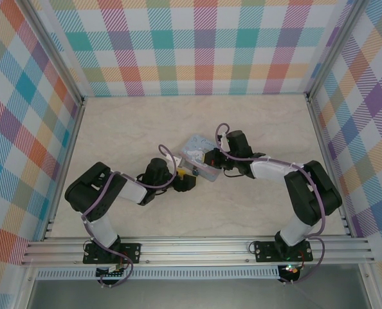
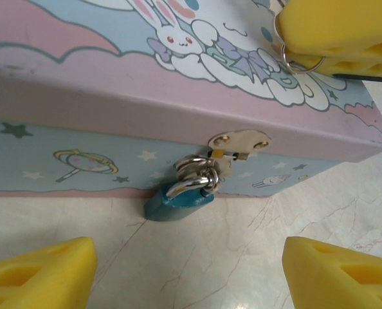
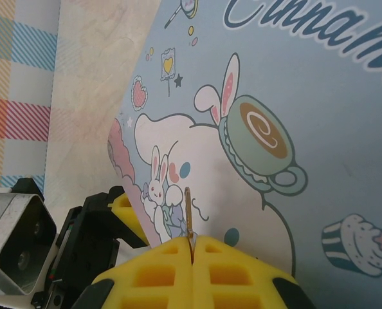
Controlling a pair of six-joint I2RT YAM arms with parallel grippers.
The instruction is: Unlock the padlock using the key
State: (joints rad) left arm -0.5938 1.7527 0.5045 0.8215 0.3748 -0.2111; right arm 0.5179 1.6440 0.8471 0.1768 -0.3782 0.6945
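Note:
The small blue padlock (image 2: 177,203) rests on the table against the front wall of the pale-blue cartoon tin (image 2: 114,96). Its silver shackle (image 2: 192,181) passes through the tin's hasp (image 2: 240,141). My left gripper (image 2: 191,277) stands open a short way in front of it, one yellow finger (image 2: 36,277) on each side and nothing between them. Over the tin's lid (image 3: 294,96), my right gripper (image 3: 193,248) is shut on the key (image 3: 189,212), whose thin blade sticks out past the pads. A silver ring (image 2: 302,63) hangs from those pads (image 2: 339,32).
The tin (image 1: 199,159) lies mid-table between the two grippers (image 1: 184,181) (image 1: 214,158). Checked walls (image 1: 197,45) close the back and sides, and a metal rail (image 1: 197,251) runs along the near edge. Bare marble-look tabletop (image 1: 146,122) lies around the tin.

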